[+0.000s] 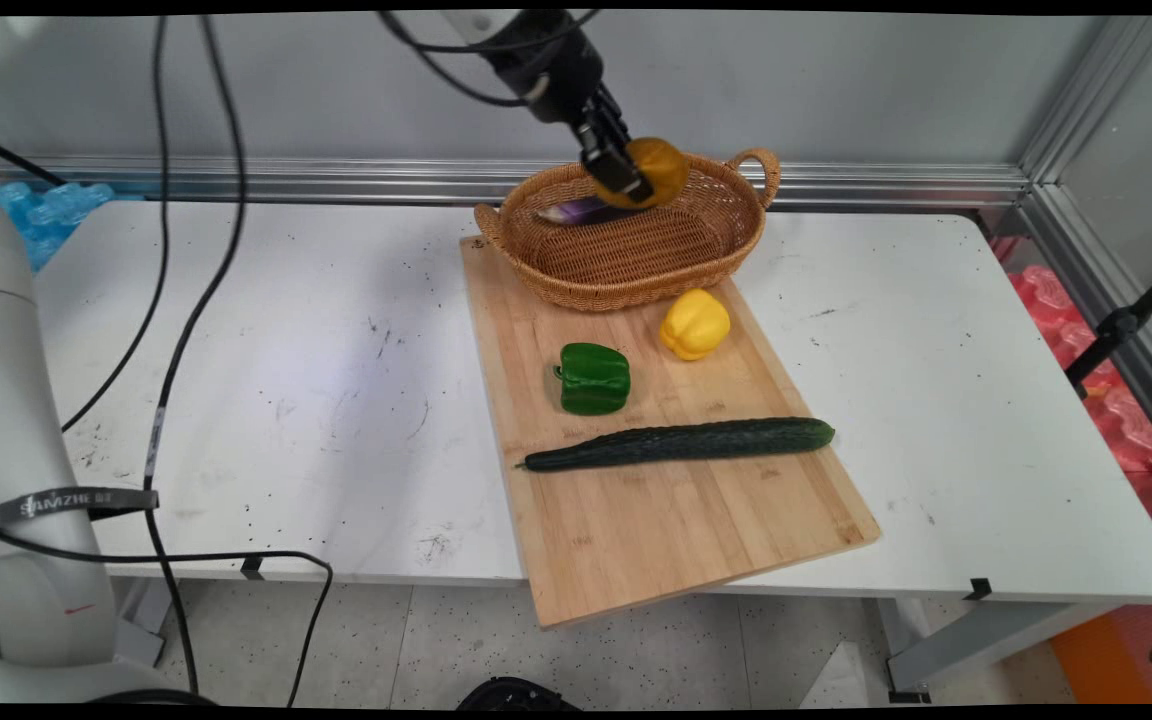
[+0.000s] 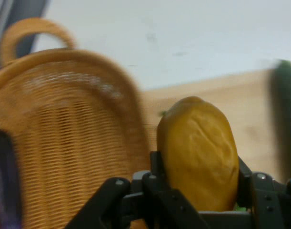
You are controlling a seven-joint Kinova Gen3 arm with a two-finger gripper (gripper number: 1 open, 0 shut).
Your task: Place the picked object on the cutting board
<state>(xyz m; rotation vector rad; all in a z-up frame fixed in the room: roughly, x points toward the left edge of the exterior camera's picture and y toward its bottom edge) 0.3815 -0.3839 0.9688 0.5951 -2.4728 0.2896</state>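
My gripper [image 1: 644, 178] hangs above the wicker basket [image 1: 636, 262], shut on a yellow-orange mango [image 1: 663, 168]. The hand view shows the mango [image 2: 198, 151] clamped between the two black fingers [image 2: 157, 176], with the basket [image 2: 64, 138] to its left. A purple eggplant [image 1: 581, 210] lies inside the basket at the back left; its dark edge [image 2: 3, 186] shows in the hand view. The basket stands at the far end of a wooden cutting board [image 1: 636, 520].
On the board lie a yellow bell pepper [image 1: 695, 323], a green bell pepper [image 1: 593, 378] and a long cucumber [image 1: 681, 442]. The board's near corner overhangs the table's [image 1: 266, 380] front edge. Black cables [image 1: 191, 300] hang at the left.
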